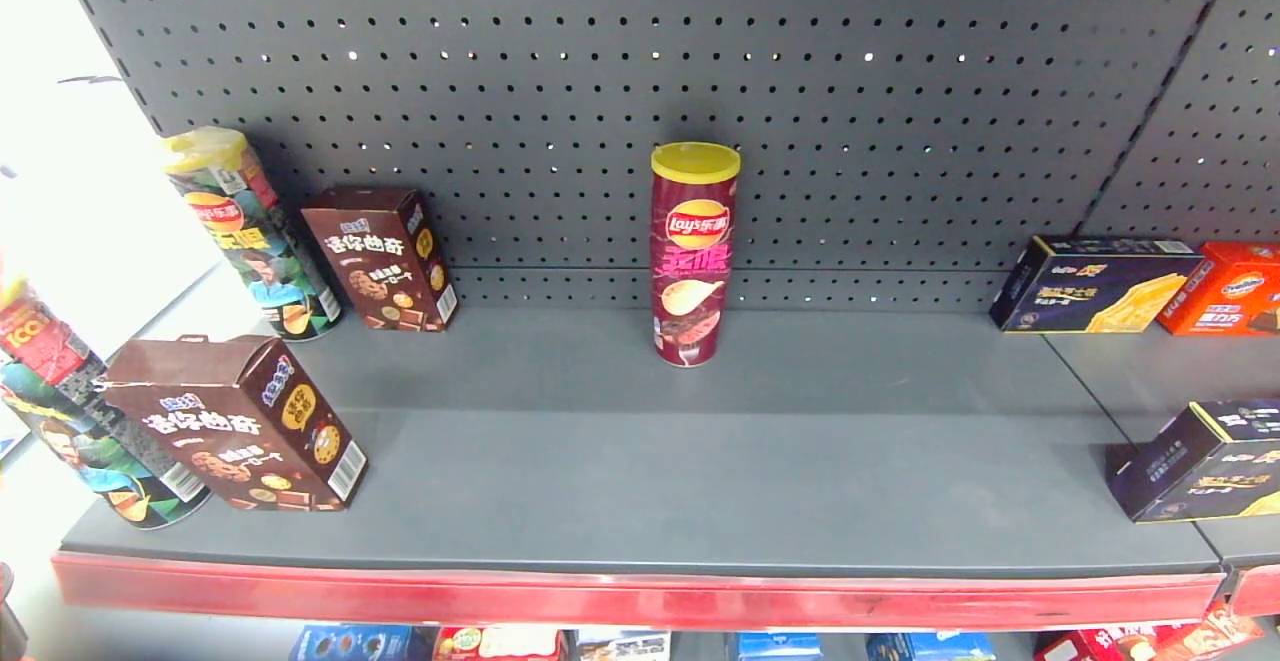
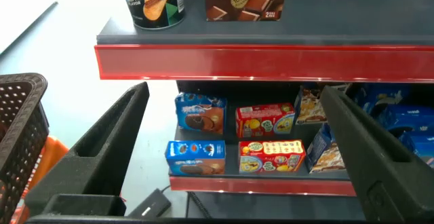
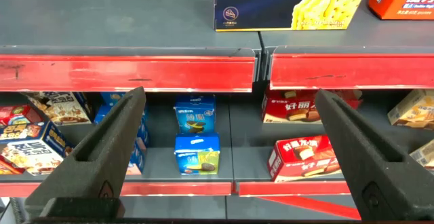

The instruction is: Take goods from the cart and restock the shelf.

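Three cans point(image 1: 694, 253), two brown boxes point(image 1: 380, 259), two navy boxes point(image 1: 1090, 286), one orange box point(image 1: 1225, 289).

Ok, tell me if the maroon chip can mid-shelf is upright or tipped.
Upright: the maroon chip can stands on its base on the shelf, yellow lid on top.

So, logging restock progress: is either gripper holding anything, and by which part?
Nothing is held: the left gripper and right gripper both stand open and empty.
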{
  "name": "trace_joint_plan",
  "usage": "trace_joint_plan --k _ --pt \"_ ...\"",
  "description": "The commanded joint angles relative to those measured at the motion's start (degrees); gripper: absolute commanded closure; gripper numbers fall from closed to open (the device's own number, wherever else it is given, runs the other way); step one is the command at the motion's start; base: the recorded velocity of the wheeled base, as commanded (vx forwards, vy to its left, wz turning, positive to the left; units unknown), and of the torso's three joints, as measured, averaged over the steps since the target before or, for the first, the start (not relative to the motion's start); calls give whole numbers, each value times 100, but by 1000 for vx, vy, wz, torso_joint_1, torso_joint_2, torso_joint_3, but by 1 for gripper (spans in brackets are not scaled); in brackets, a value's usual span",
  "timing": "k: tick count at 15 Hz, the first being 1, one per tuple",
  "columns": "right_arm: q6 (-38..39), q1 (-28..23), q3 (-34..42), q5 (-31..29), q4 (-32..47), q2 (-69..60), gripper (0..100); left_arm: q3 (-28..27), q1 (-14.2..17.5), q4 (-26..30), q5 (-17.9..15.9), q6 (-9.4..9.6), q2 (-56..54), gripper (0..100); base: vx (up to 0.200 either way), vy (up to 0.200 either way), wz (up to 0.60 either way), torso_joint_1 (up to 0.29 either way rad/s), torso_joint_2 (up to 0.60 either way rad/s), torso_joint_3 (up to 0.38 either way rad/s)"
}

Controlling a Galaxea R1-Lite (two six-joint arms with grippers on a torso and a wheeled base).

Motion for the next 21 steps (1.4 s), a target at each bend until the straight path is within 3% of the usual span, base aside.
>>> trace_joint_plan --k 1,3,15,21 --pt "-3 0 0 2 -1 8 0 0 1 -1 2 0 9 0 0 0 0 0 0 0" --pt "5 0 0 2 -1 8 0 0 1 -1 2 0 9 0 0 0 0 0 0 0" --pt "-12 0 0 -15 -1 8 0 0 1 -1 -15 9 9 0 0 0 600 4 2 3" --pt "14 0 0 -15 -1 8 0 0 1 -1 -24 18 9 0 0 0 0 0 0 0"
